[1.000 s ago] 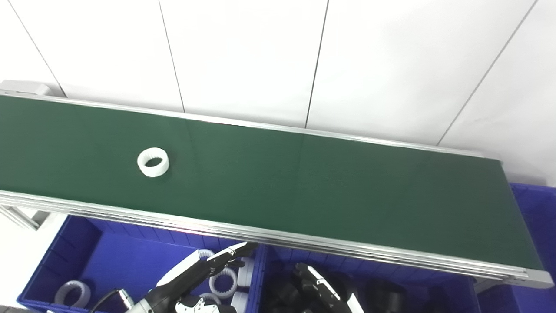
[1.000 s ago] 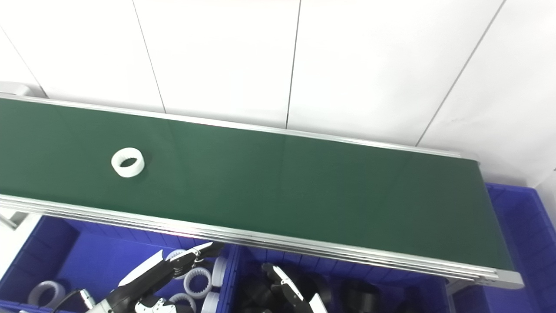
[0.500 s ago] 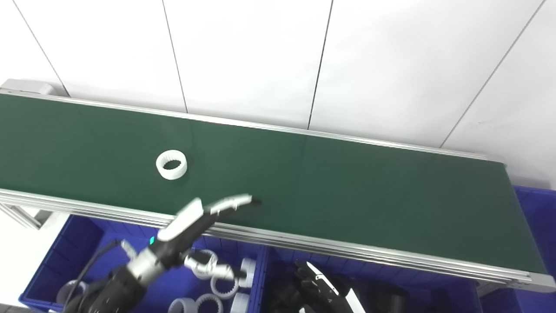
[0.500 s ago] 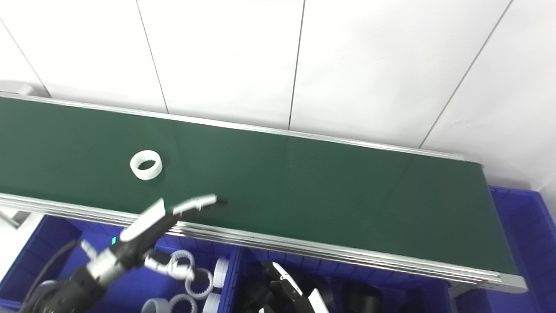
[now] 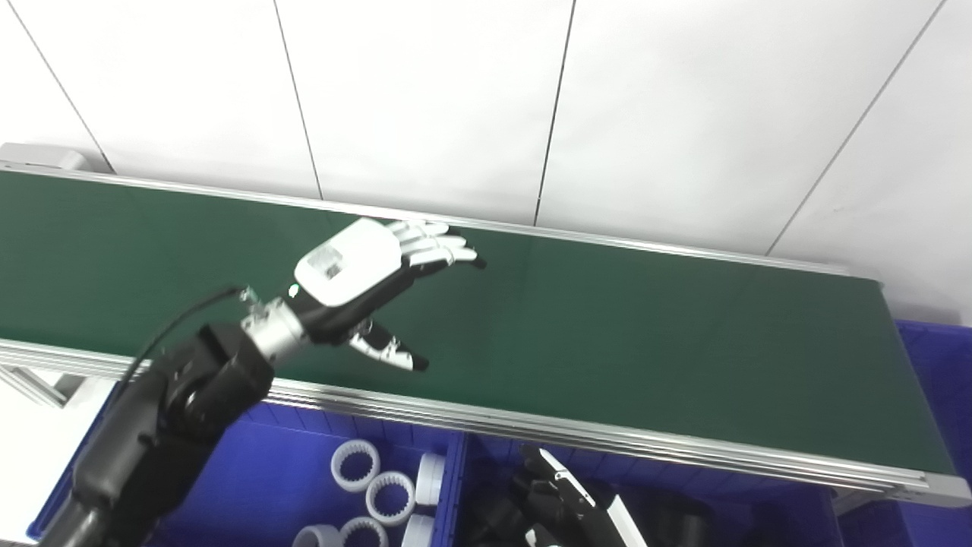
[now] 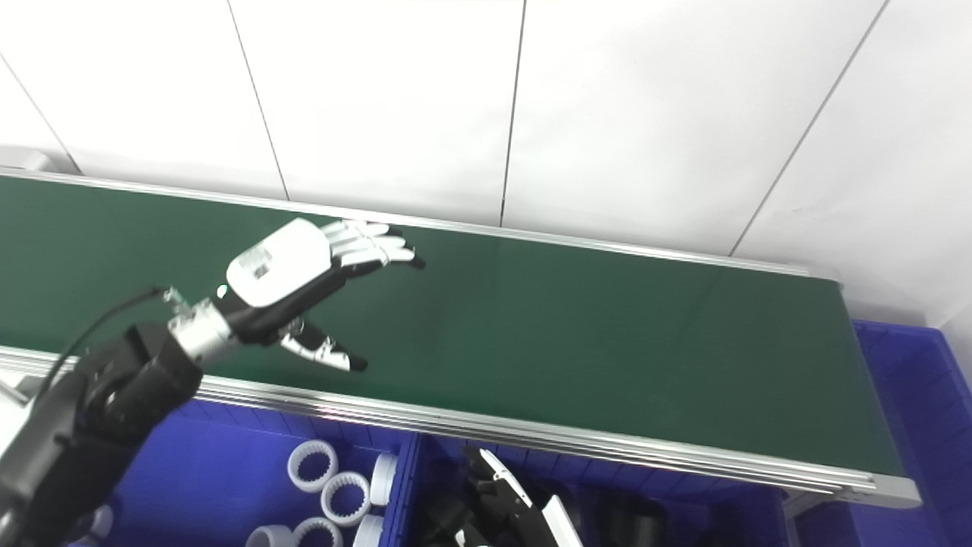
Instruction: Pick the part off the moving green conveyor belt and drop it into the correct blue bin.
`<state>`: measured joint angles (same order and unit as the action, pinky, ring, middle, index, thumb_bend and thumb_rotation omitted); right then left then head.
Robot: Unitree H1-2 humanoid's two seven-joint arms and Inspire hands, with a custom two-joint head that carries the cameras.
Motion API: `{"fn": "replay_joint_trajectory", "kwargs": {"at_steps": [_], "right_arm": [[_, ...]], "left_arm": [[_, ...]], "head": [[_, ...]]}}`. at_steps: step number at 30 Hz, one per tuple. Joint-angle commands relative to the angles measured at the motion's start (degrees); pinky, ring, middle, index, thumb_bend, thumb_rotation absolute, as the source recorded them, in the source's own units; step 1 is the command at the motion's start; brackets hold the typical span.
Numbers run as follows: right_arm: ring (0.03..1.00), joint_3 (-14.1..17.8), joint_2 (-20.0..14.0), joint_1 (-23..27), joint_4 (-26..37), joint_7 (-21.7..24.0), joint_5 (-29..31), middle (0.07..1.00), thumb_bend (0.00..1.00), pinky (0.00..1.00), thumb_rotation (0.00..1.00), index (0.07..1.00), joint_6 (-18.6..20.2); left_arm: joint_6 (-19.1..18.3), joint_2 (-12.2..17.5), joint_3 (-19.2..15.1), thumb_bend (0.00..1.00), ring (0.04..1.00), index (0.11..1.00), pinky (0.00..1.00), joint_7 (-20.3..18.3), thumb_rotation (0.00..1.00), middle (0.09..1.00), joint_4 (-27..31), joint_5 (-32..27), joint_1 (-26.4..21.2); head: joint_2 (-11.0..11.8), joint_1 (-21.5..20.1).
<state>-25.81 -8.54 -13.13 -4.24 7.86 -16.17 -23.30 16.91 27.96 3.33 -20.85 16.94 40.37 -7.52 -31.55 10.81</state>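
Left robot hand [image 5: 357, 273]: raised over the green conveyor belt [image 5: 645, 334], fingers spread wide, thumb apart below, holding nothing; part: not visible on the belt, presumably hidden beneath the palm; right robot hand [image 5: 566, 505]: low over the right blue bin [image 5: 805, 516] of dark parts, state cannot be told; left blue bin [image 5: 250, 471]: holds white toothed rings [image 5: 391, 497]; step: reach and intercept; next move calls for lowering and closing on the part.
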Motion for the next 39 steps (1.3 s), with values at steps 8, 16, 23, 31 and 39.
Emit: {"fn": "replay_joint_trajectory", "kwargs": {"at_steps": [8,16,23,31,39], "right_arm": [[0.907,-0.4,1.2,0.9,0.5,-1.1,0.2,0.941,0.39,0.83,0.86,0.922,-3.5],[0.916,-0.5,1.3,0.5,0.8,-2.0,0.0,0.946,0.39,0.84,0.84,0.925,-3.5],[0.916,-0.6,1.0,0.2,1.3,-2.5,-0.1,0.948,0.4,0.84,0.86,0.926,-3.5],[0.916,-0.4,0.9,-0.3,2.3,-2.2,-0.1,0.951,0.4,0.83,0.87,0.926,-3.3],[0.92,-0.1,0.7,-0.8,3.0,-2.0,-0.4,0.953,0.4,0.84,0.89,0.931,-3.2]], "left_arm": [[-7.0,3.1,5.6,0.93,0.891,0.88,0.81,-8.4,0.12,0.896,-5.7,6.6,-12.2],[-8.9,4.8,9.9,0.95,0.9,0.9,0.84,-12.3,0.11,0.896,-9.9,12.2,-16.8],[-11.9,4.2,11.8,0.97,0.913,0.912,0.86,-15.5,0.1,0.914,-12.8,13.0,-18.2],[-13.7,4.0,14.8,0.99,0.908,0.924,0.87,-17.3,0.13,0.939,-15.5,13.4,-19.3],[-14.5,2.1,17.2,0.97,0.821,0.935,0.59,-14.6,0.1,0.949,-22.8,13.6,-20.0]], "head": [[-0.1,-0.2],[-0.3,-0.8],[-0.6,-1.0],[-1.1,-1.2],[-1.1,-1.8]]}}
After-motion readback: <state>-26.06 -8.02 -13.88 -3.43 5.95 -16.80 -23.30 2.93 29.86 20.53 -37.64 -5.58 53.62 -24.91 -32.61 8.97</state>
